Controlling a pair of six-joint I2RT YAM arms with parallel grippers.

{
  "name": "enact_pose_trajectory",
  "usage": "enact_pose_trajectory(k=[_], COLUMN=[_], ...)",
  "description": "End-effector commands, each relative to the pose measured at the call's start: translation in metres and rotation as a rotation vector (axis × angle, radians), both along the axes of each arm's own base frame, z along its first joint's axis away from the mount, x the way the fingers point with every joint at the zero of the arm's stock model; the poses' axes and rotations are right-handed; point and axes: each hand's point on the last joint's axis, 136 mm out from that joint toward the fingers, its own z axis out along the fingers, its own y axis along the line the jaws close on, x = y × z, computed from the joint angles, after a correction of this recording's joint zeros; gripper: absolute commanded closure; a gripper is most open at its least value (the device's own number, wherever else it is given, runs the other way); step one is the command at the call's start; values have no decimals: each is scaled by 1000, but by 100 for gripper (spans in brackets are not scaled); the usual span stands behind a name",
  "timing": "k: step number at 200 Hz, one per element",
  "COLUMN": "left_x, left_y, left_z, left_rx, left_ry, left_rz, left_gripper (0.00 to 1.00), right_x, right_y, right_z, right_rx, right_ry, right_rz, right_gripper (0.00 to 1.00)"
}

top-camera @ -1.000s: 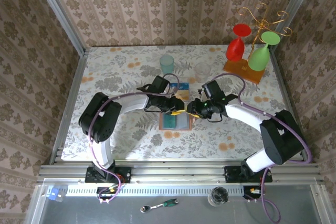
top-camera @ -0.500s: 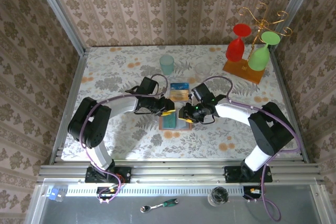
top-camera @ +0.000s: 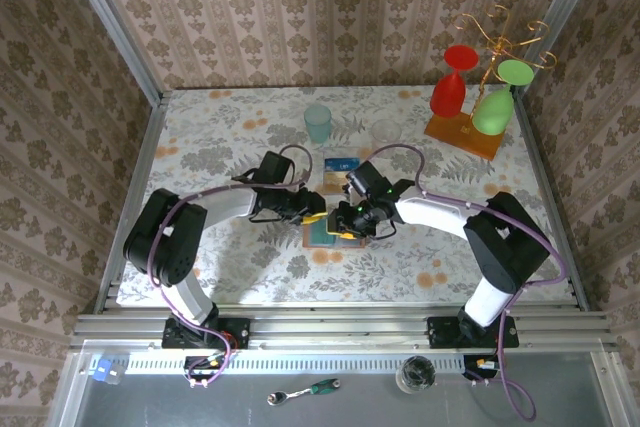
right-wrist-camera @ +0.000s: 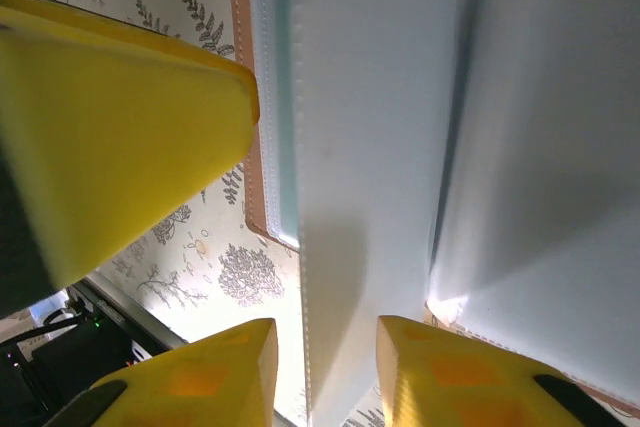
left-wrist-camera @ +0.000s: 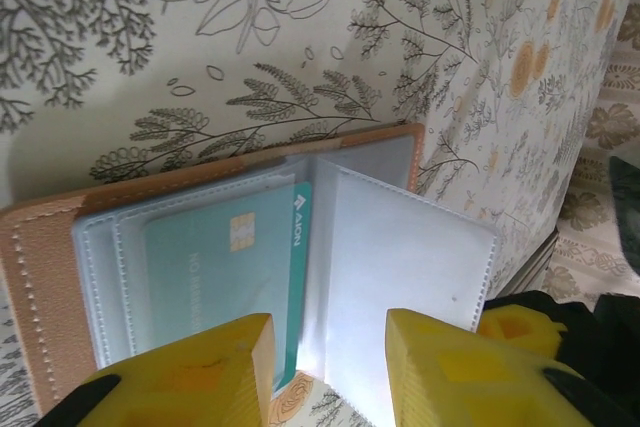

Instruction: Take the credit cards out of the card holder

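With a blue card (top-camera: 342, 164) seemingly lying already out on the desk (top-camera: 230, 137) just beyond the open card holder (top-camera: 322, 233), a teal card (left-wrist-camera: 215, 277) is still being carried in its sleeve, while clear leaves (left-wrist-camera: 400, 257) are being straddled, not clamped, by the partly open left tool (left-wrist-camera: 328, 337) and right tool (right-wrist-camera: 326, 339).

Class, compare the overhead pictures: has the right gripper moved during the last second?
Yes. The right gripper has shifted left, away from the glass rack, and now hangs over the open card holder.
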Motion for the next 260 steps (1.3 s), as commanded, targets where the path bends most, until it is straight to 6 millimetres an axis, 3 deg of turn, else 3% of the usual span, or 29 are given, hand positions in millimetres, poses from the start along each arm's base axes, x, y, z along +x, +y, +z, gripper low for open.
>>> enact_pose_trajectory(k=[1,59,183,260], left_x=[0,-1,-7,-19], left_y=[2,7,19,28], left_z=[8,3,-12,-35], left_rx=[-31,-31,39,83], left_ry=[-30,-22,-13,43], left_rz=[-15,-6,-11,-7], left_gripper=[65,65,65,66], right_x=[-1,-1,-4,-5], right_y=[-7,-10,-51,-64], right_z=[-12,-24,-30,-48], right_rx=[-60,-78,-247,-300], right_ry=[34,36,-10,-2], right_rz=[-34,-50,-56,-55], right_gripper=[72,75,71,86])
